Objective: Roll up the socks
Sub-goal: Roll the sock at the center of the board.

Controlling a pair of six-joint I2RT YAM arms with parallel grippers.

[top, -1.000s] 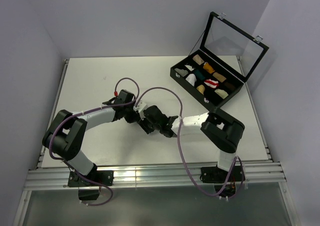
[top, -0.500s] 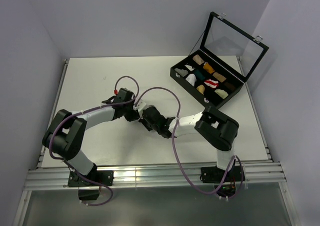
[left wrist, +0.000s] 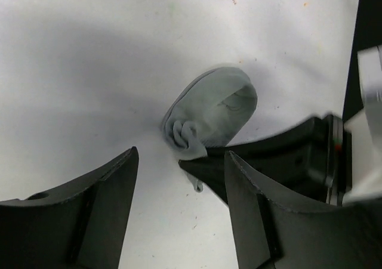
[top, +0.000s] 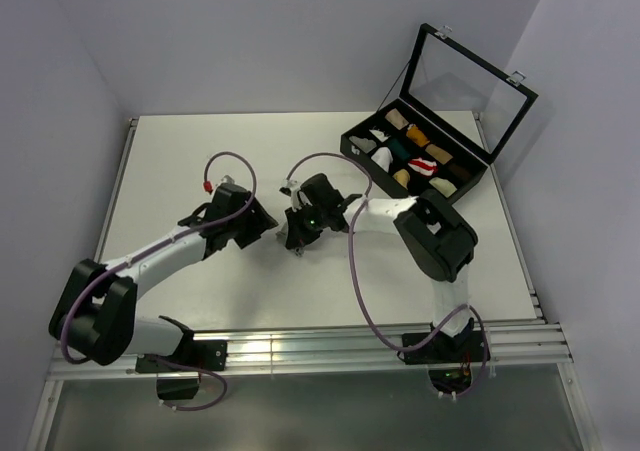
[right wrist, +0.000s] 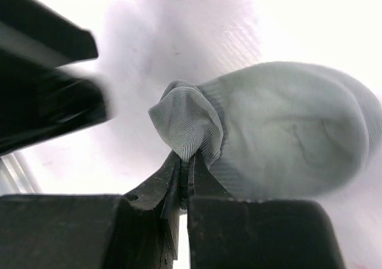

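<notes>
A short grey sock (left wrist: 212, 111), bunched into a loose roll, lies on the white table (top: 180, 161). My right gripper (right wrist: 190, 161) is shut on a pinched fold of the grey sock (right wrist: 286, 126) at its cuff end. One black finger (left wrist: 268, 155) of the right gripper shows in the left wrist view, touching the sock. My left gripper (left wrist: 181, 161) stands open just short of the sock, with bare table between its fingers. In the top view the left gripper (top: 262, 226) and the right gripper (top: 300, 233) sit close together mid-table, and the sock is partly hidden under them.
A black compartmented case (top: 415, 156) holding several small fabric rolls stands at the back right, its glass lid (top: 470, 81) raised. Purple cables loop above both arms. Table edges run along the left and right sides.
The left gripper opened, let go and drew back to the left. The right gripper shut on the sock's fold and stayed low over the table.
</notes>
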